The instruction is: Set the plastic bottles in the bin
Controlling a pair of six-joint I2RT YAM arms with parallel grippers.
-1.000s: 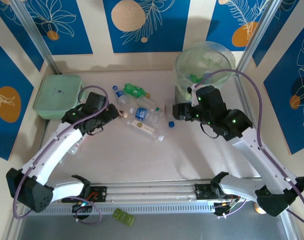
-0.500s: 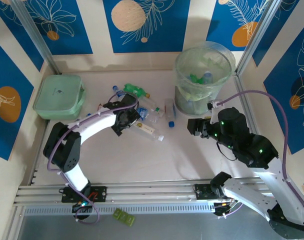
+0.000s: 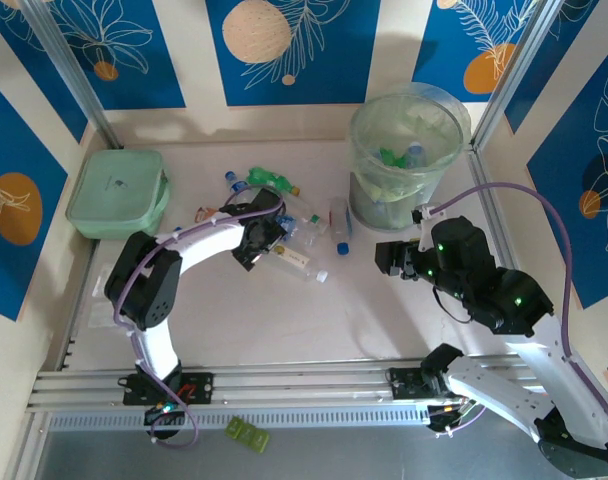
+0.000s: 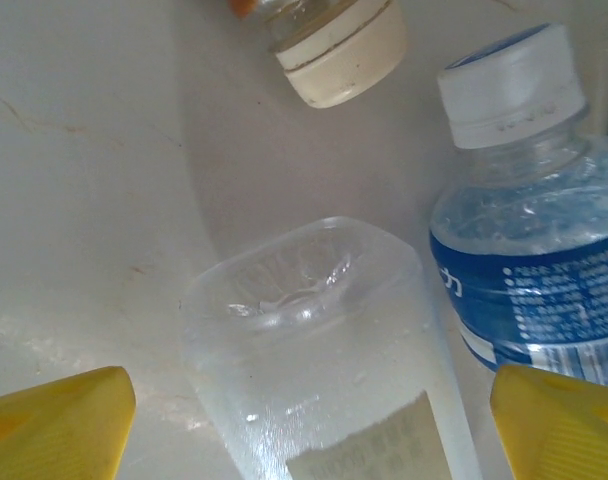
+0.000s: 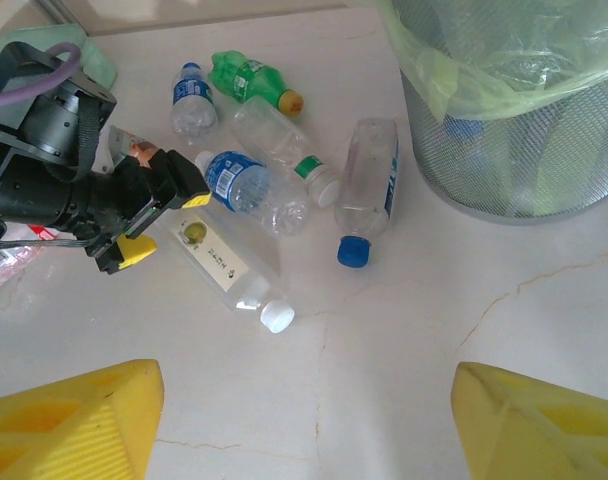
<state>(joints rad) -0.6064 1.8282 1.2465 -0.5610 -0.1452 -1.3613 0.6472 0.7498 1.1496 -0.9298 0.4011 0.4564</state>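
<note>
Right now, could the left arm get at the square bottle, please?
Probably yes: its fingers stand open either side of the square bottle, with nothing between. The blue-label bottle lies close beside one finger, though.

Your tabletop (image 3: 284, 320) is a pale, stone-look surface with thin brown veins running across it. At its far right the bin (image 3: 369, 190) stands upright on it. At the far left a pale-green lidded box (image 3: 116, 192) lies flat. Between them, toward the far side, you have a loose cluster of bottles on their sides. A green bottle (image 5: 246, 78) lies farthest back, with a small blue-labelled bottle (image 5: 192, 100) just left of it. Then come a clear green-banded bottle (image 5: 282, 145) and a larger blue-labelled bottle (image 5: 246, 190) just beside it. A blue-capped clear bottle (image 5: 369, 190) lies nearest the bin, and a square white-capped bottle (image 5: 229, 265) nearest you.
</note>
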